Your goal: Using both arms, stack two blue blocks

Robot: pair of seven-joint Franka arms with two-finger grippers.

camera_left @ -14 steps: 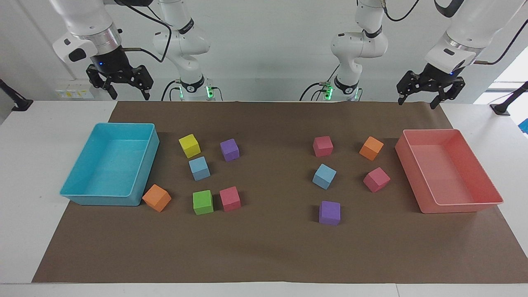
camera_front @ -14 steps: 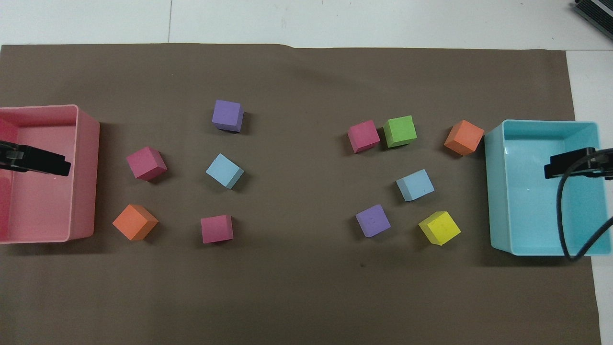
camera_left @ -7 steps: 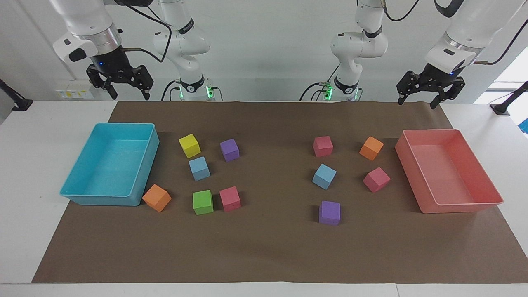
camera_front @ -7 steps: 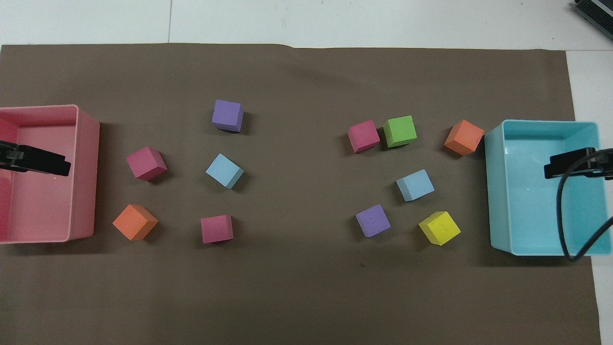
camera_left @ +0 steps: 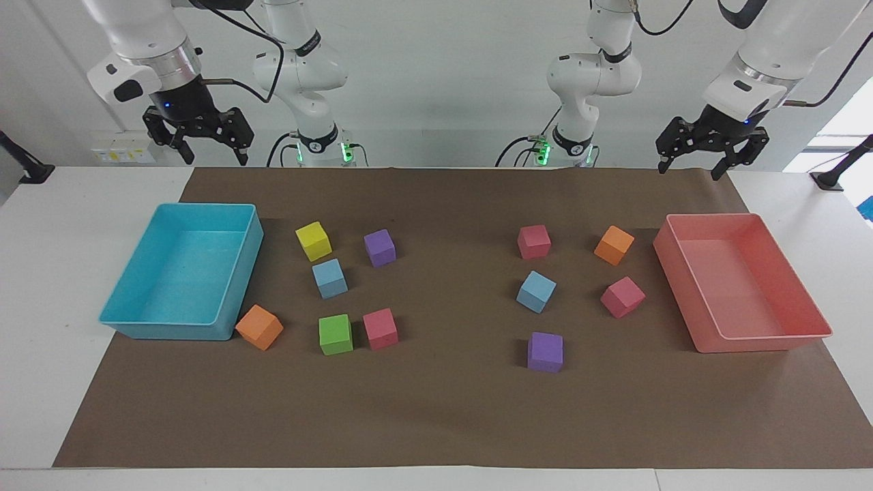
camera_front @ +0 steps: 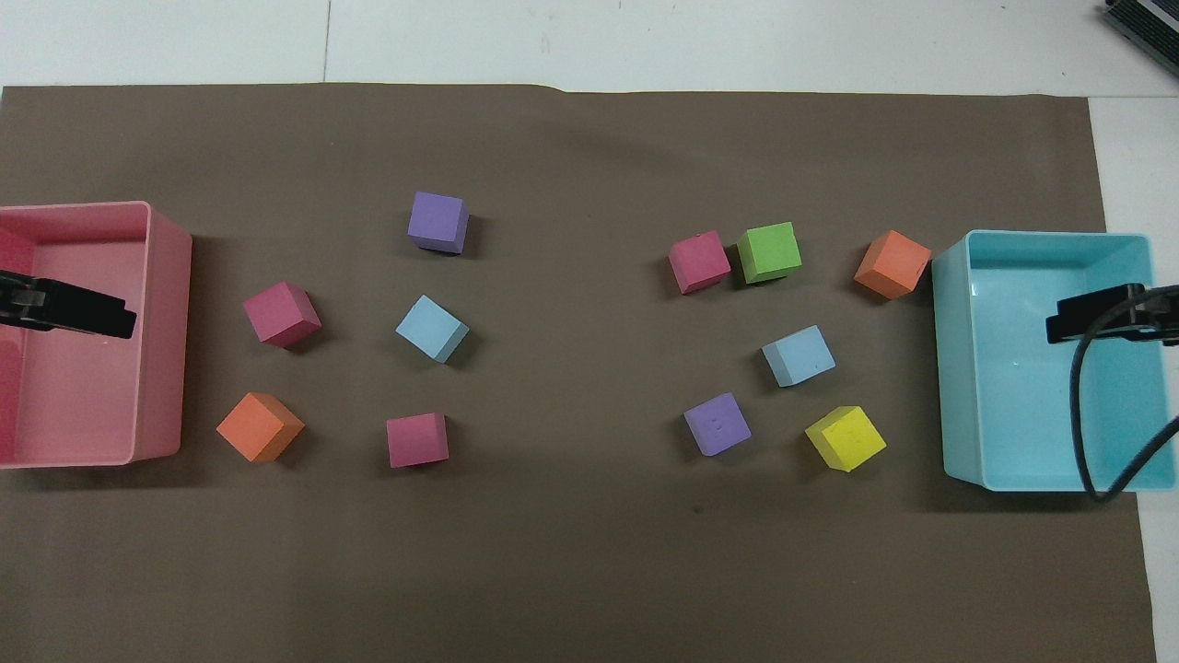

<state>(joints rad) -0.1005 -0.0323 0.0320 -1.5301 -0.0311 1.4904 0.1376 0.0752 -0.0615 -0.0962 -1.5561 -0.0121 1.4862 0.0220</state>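
Two light blue blocks lie apart on the brown mat. One blue block (camera_left: 330, 278) (camera_front: 799, 355) sits toward the right arm's end, between a yellow cube and a green cube. The other blue block (camera_left: 536, 291) (camera_front: 432, 328) sits toward the left arm's end, between a pink cube and a purple cube. My right gripper (camera_left: 215, 158) (camera_front: 1087, 322) hangs open and empty high over the turquoise tray. My left gripper (camera_left: 689, 170) (camera_front: 92, 318) hangs open and empty high over the pink tray. Both arms wait.
The turquoise tray (camera_left: 119, 320) stands at the right arm's end, the pink tray (camera_left: 764, 344) at the left arm's end. Around the blue blocks lie a yellow cube (camera_left: 313, 241), a green cube (camera_left: 335, 334), two purple cubes, two orange cubes and three pink cubes.
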